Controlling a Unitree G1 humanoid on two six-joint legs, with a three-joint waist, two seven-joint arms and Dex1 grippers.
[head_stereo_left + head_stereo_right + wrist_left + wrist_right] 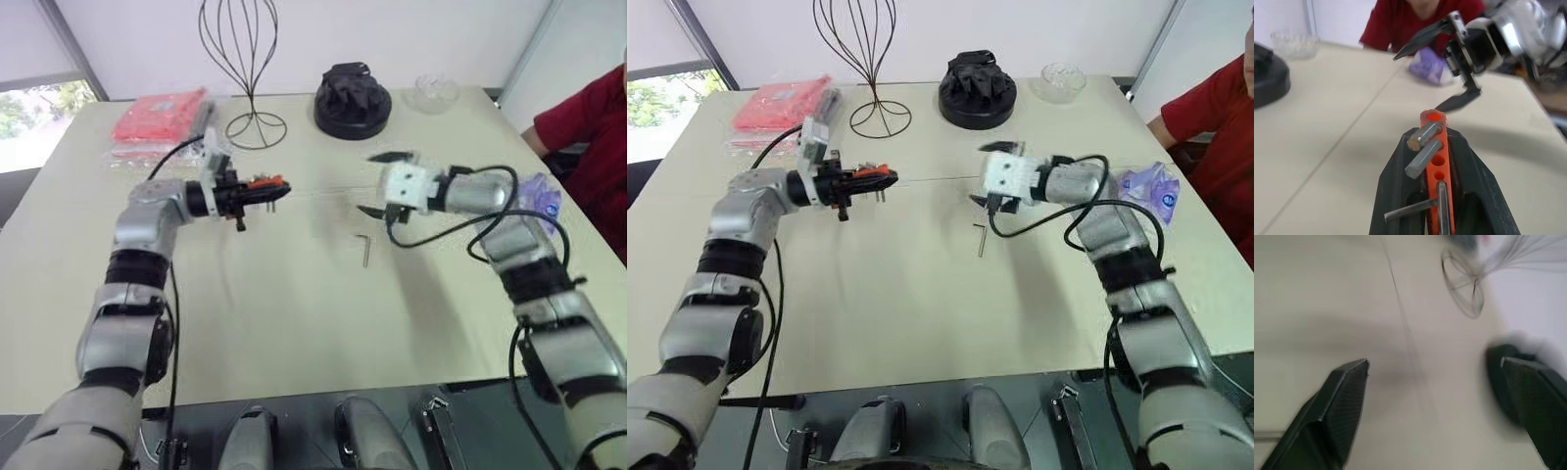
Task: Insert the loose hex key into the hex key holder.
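Observation:
The hex key holder (266, 183), a small orange block with a few short metal keys sticking out, is held above the table with my left gripper (257, 193) shut on it. In the left wrist view the holder (1437, 157) stands between the two black fingers (1396, 181). The loose hex key (364, 248), thin, dark and L-shaped, lies flat on the table in the middle. My right gripper (378, 184) hovers just above and behind that key, open wide with nothing between its fingers (1344, 401). The two grippers point toward each other.
At the back of the table stand a black wire stand (245, 69), a black round object (353, 98), a red packet in clear plastic (162, 117) and a glass bowl (436, 93). A purple packet (539, 193) lies right. A person's red sleeve (588, 127) is at the right edge.

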